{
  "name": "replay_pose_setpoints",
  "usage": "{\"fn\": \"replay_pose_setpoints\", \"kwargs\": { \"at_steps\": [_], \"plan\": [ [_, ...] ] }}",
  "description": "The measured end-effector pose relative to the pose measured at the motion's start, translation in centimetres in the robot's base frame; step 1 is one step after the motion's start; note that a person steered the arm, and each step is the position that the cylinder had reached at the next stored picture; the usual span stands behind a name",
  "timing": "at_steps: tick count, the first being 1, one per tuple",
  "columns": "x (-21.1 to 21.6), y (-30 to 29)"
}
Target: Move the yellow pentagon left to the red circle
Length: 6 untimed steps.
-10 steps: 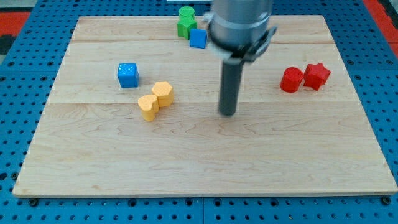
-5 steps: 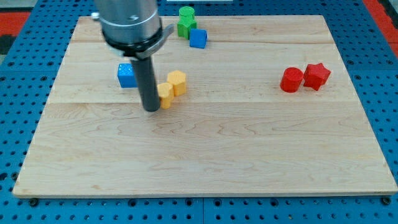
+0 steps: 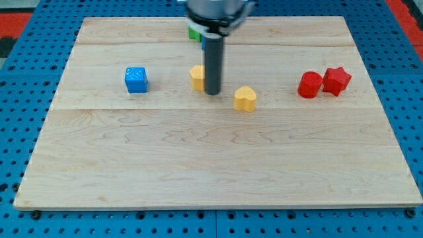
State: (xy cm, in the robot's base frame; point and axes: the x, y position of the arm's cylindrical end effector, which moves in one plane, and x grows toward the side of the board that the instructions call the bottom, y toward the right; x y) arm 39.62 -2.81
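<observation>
A yellow block (image 3: 196, 77), which looks like the pentagon, lies just left of my rod and is partly hidden by it. My tip (image 3: 213, 93) rests on the board, touching or almost touching that block's right side. A second yellow block (image 3: 245, 98), heart-like in shape, lies to the right of and slightly below the tip, apart from it. The red circle (image 3: 309, 85) sits at the view's right, with a red star (image 3: 337, 80) touching its right side.
A blue cube (image 3: 135, 79) sits at the view's left. A green block (image 3: 193, 32) at the board's top edge is mostly hidden behind the arm. The wooden board (image 3: 218, 172) lies on a blue pegboard.
My tip has swept from the left of the yellow pair to the right and up. The heart-like yellow block has slid far right; the other yellow block has moved slightly up and right.
</observation>
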Motion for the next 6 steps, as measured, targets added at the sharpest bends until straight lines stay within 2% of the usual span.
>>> {"fn": "replay_pose_setpoints", "kwargs": {
  "at_steps": [1,2,3,4,5,6],
  "plan": [
    [-1.0,-2.8],
    [-0.5,-8.3],
    [-6.7,-8.7],
    [-5.1,-4.1],
    [-2.0,-4.0],
    [-2.0,4.5]
  ]
}}
